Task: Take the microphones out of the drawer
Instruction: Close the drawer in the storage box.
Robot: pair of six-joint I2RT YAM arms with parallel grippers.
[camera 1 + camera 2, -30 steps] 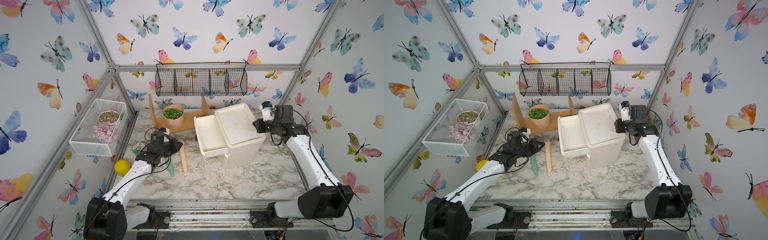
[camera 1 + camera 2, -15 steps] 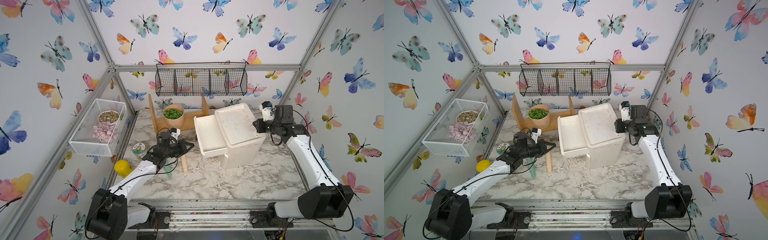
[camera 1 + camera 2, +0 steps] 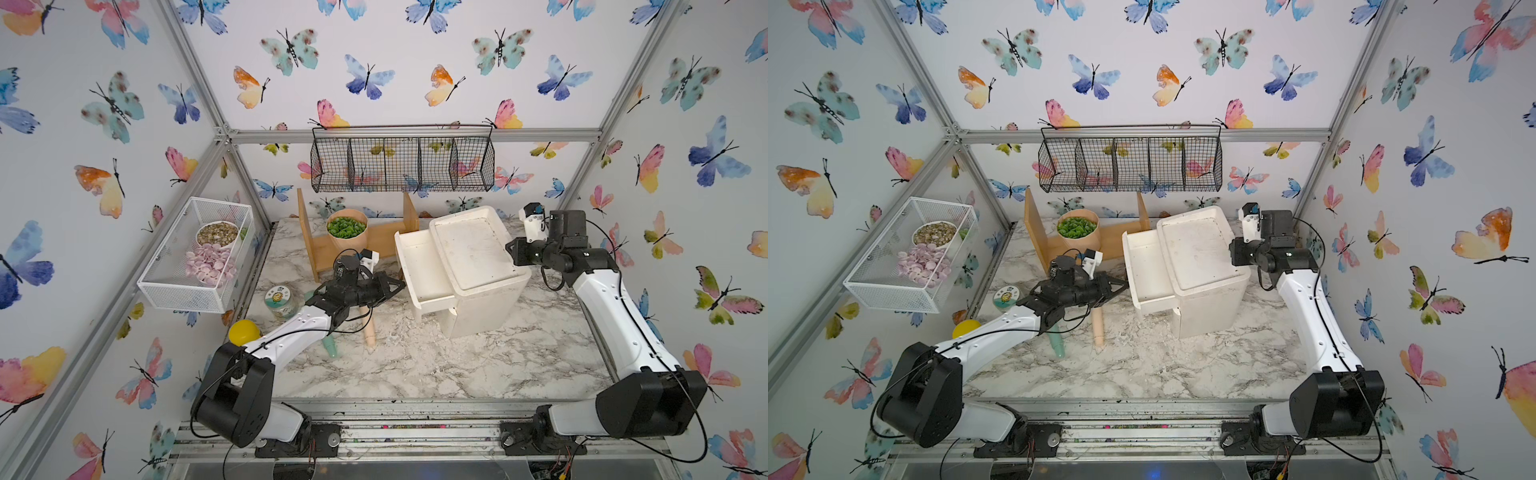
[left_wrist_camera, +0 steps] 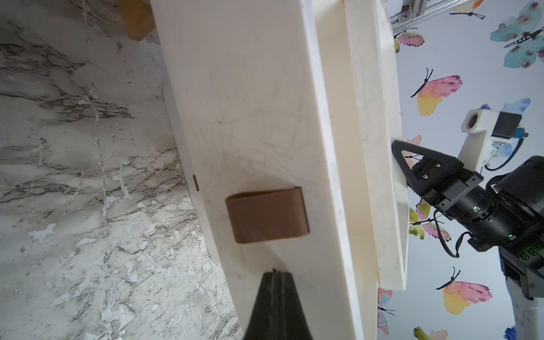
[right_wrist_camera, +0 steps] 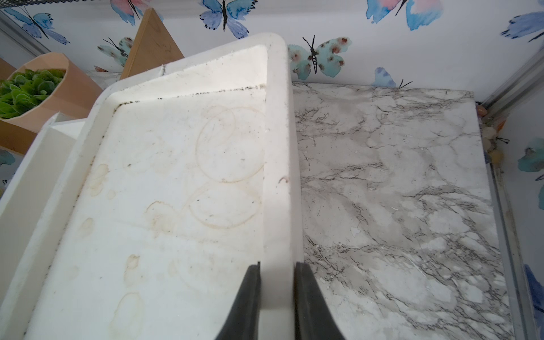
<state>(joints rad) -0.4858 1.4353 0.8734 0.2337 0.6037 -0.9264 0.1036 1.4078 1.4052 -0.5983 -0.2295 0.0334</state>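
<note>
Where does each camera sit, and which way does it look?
Top views: high at the front, looking down on the table and white cabinet with its open drawer; left arm and right arm show.
Left wrist: on the left arm, facing the drawer front and brown handle; the shut left fingers show.
Right wrist: on the right arm, looking across the cabinet top; the right fingers clamp its rim.
Shared: left wrist and top views show the right fingers on the cabinet.

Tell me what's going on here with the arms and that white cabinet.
The right gripper is shut on the top rim of the white cabinet, apparently bracing it. The drawer stands pulled out, and what shows of its inside looks empty. The left gripper, shut and holding nothing, points at the drawer front near its brown handle.
</note>
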